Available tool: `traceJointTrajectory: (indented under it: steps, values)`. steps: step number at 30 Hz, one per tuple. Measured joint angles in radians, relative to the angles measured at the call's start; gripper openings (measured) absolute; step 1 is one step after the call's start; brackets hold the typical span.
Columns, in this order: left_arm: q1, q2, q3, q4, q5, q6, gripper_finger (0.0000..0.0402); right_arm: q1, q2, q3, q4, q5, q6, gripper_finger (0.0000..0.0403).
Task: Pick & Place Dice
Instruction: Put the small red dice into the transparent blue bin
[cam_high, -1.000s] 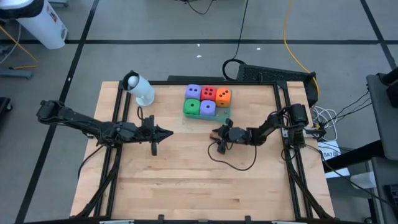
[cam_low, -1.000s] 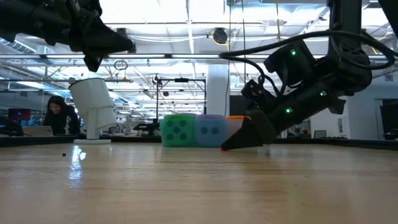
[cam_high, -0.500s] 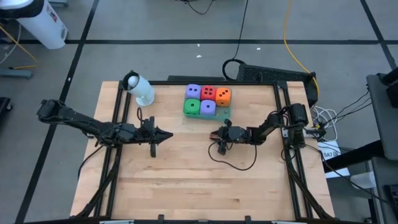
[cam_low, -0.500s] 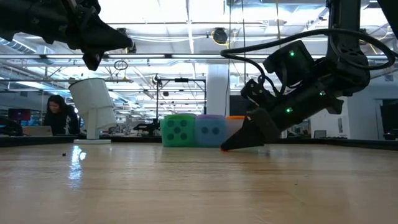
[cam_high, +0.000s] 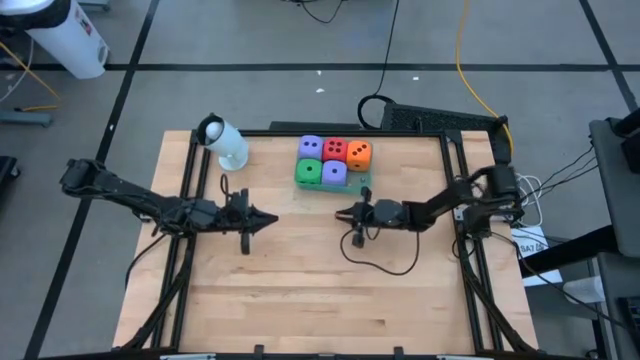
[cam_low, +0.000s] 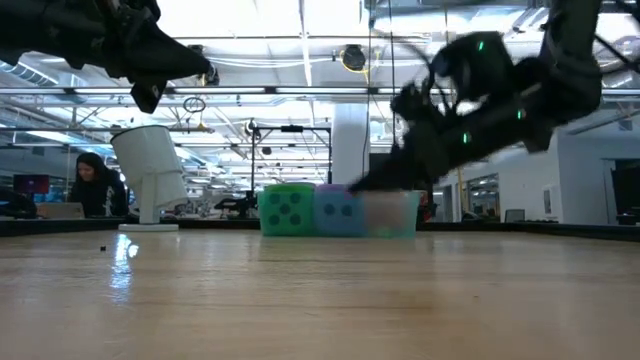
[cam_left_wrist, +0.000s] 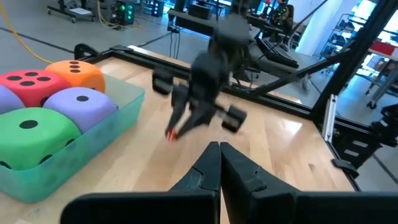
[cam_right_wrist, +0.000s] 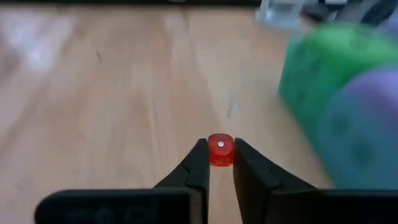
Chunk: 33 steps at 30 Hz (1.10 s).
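The right gripper (cam_right_wrist: 216, 163) pinches a tiny red die (cam_right_wrist: 219, 150). The tray (cam_high: 357, 181) of big dice (cam_high: 333, 161) lies just beyond it, a little left.

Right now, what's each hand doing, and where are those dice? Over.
Left hand shut, empty, over the table. Right hand shut on small red die, just short of green tray. Five big dice in tray. Nothing between.

Open-plan robotics lab: ceiling light strips (cam_low: 300, 45), taped floor (cam_high: 300, 67), rigs behind.
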Motion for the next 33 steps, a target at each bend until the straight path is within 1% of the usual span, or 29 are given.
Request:
traceJointTrajectory:
  steps: [3,6,8,9,12,14,16,20,23,29,31,33]
  values:
    - [-0.010,0.000,0.000,0.000,0.000,0.000,0.0003,0.000,-0.132,0.000,-0.079,0.019,-0.040,0.0053]
    - [-0.015,0.000,0.000,0.000,0.000,0.002,0.0003,-0.016,-0.278,0.000,-0.187,0.130,-0.118,0.0062]
    - [-0.015,0.000,0.000,0.000,0.000,0.005,0.0003,-0.042,-0.360,0.000,-0.251,0.207,-0.175,0.0057]
    - [-0.015,0.000,0.000,0.000,0.000,0.005,0.0003,-0.060,-0.395,0.000,-0.287,0.230,-0.197,0.0052]
    - [-0.015,0.000,0.000,0.000,-0.013,0.006,0.0003,-0.121,-0.459,0.000,-0.403,0.235,-0.217,0.0041]
    - [-0.015,0.000,0.000,0.000,-0.028,0.008,0.0003,-0.158,-0.465,-0.003,-0.456,0.227,-0.202,0.0044]
    - [-0.015,0.000,0.000,0.000,-0.031,0.008,0.0003,-0.198,-0.455,-0.022,-0.460,0.193,-0.190,0.0057]
    - [-0.014,0.000,0.000,0.000,-0.032,0.019,0.0003,-0.260,-0.379,-0.076,-0.347,0.115,-0.188,0.0099]
    - [-0.014,0.000,0.000,-0.002,-0.033,0.020,0.0003,-0.277,-0.330,-0.093,-0.265,0.028,-0.207,0.0143]
    - [-0.014,0.000,0.000,-0.002,-0.033,0.027,0.0003,-0.276,-0.315,-0.097,-0.207,0.062,-0.206,0.0242]
    - [-0.014,0.000,0.000,-0.002,-0.034,0.027,0.0003,-0.275,-0.323,-0.097,-0.212,0.060,-0.211,0.0265]
    - [-0.014,0.000,0.000,-0.002,-0.042,0.016,0.0003,-0.275,-0.326,-0.097,-0.203,0.060,-0.226,0.0280]
